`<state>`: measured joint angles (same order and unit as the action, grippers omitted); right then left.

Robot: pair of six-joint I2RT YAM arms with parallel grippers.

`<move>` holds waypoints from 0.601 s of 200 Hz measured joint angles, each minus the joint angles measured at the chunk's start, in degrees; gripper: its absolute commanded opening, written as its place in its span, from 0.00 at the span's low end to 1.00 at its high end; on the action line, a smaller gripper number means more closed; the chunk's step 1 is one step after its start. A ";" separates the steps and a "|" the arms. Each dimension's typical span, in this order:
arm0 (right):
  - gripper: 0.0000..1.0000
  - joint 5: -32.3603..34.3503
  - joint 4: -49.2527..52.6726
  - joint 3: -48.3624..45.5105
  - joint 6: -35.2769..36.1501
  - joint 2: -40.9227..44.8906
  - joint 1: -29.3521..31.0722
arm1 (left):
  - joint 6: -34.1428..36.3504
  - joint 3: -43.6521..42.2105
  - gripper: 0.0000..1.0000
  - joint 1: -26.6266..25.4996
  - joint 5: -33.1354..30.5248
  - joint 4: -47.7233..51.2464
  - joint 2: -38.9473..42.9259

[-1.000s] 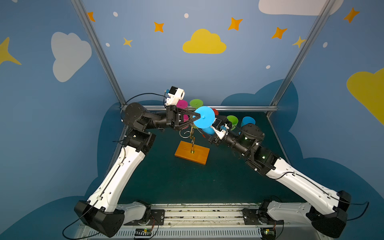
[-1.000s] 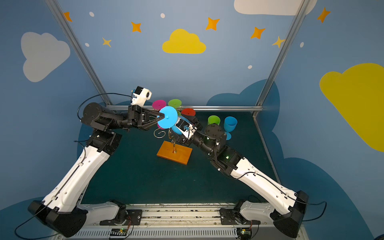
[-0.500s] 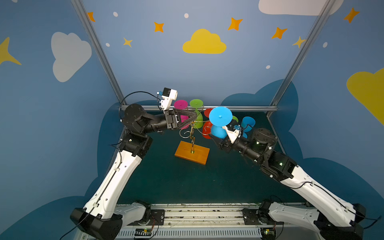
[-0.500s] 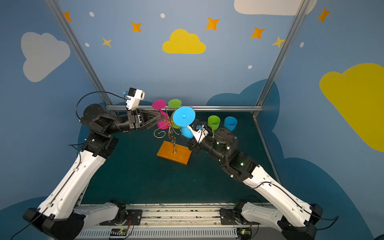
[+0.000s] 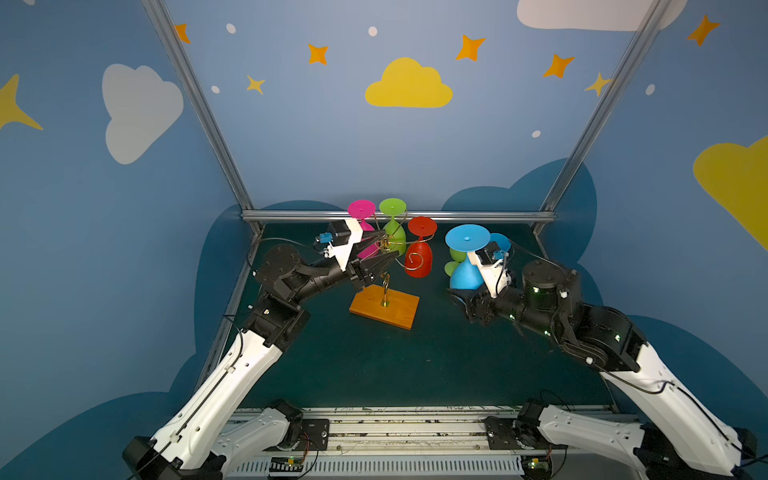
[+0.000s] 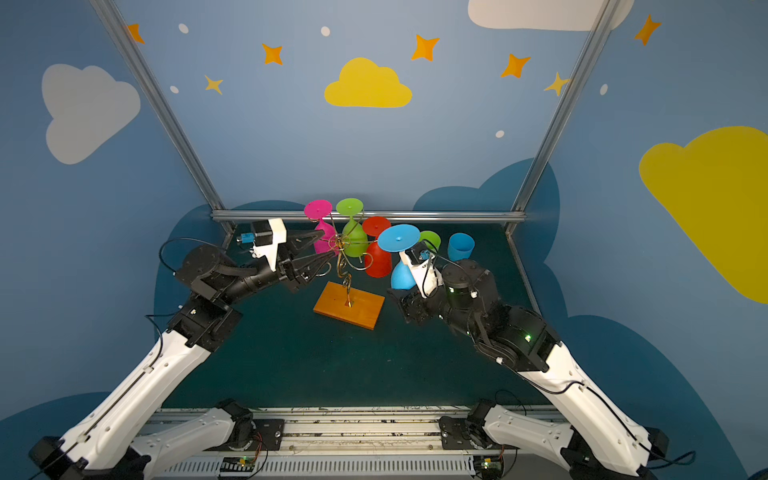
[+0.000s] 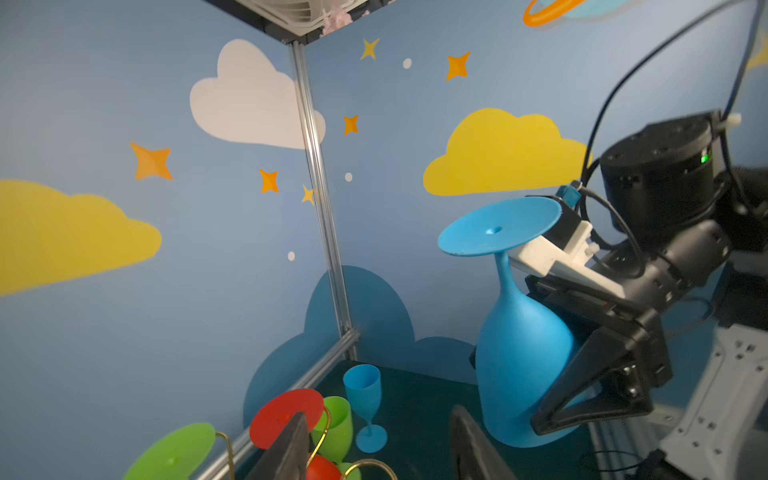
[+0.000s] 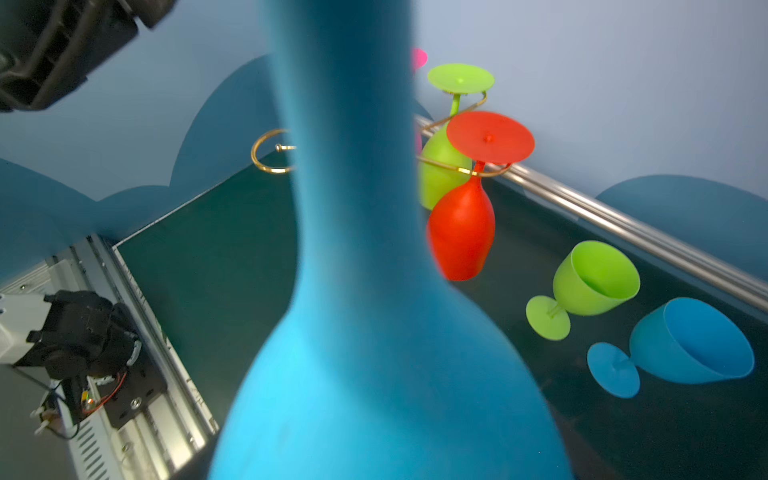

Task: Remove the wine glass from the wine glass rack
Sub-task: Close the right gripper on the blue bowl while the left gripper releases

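Note:
The wine glass rack (image 5: 384, 305) (image 6: 349, 305), gold wire on an orange-brown wooden base, stands mid-table. Pink (image 5: 361, 210), green (image 5: 392, 205) and red (image 5: 417, 257) glasses hang upside down on its arms. A blue wine glass (image 5: 463, 276) (image 6: 401, 274) (image 7: 519, 353) (image 8: 374, 291), foot up, is off the rack to its right. My right gripper (image 5: 457, 289) (image 6: 401, 291) is shut on its bowl. My left gripper (image 5: 384, 249) (image 6: 326, 247) (image 7: 380, 449) is open at the rack's top, holding nothing.
A green glass (image 6: 430, 239) (image 8: 594, 278) and a blue glass (image 6: 461, 245) (image 8: 690, 340) stand upright on the green mat near the back right rail (image 6: 415, 216). An empty scroll arm (image 8: 270, 151) shows behind the held glass. Blue walls close the back and sides.
The right arm has carried the blue glass off the rack, to the right and lower. The left gripper, shut beside the glass's foot a second ago, has opened.

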<state>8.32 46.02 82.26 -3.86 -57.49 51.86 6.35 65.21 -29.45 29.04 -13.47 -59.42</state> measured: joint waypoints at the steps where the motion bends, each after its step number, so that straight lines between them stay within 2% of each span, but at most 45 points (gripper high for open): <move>1: 0.39 0.00 0.13 0.07 -0.07 -0.04 0.00 | 0.35 0.00 0.51 -0.09 -0.07 -0.07 -0.02; 23: 0.37 -1.14 3.02 1.49 -0.87 -1.79 0.00 | 10.16 0.02 0.49 -2.23 -0.63 -1.81 -0.70; 63: 0.34 -3.89 5.25 2.69 -1.60 -5.05 0.00 | 21.81 0.04 0.45 -5.68 -0.33 -2.38 -2.14; 91: 0.32 -5.99 5.22 2.73 -1.86 -6.62 0.17 | 26.80 0.04 0.45 -7.82 -0.33 -2.08 -3.61; 120: 0.31 -7.37 5.25 3.04 -1.95 -8.00 1.07 | 28.87 0.04 0.44 -8.20 -0.52 -2.08 -4.79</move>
<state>0.95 51.27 85.30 -5.80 -65.49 52.93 35.22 65.25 -37.65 28.51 -15.55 -64.20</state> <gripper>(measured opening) 0.721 0.448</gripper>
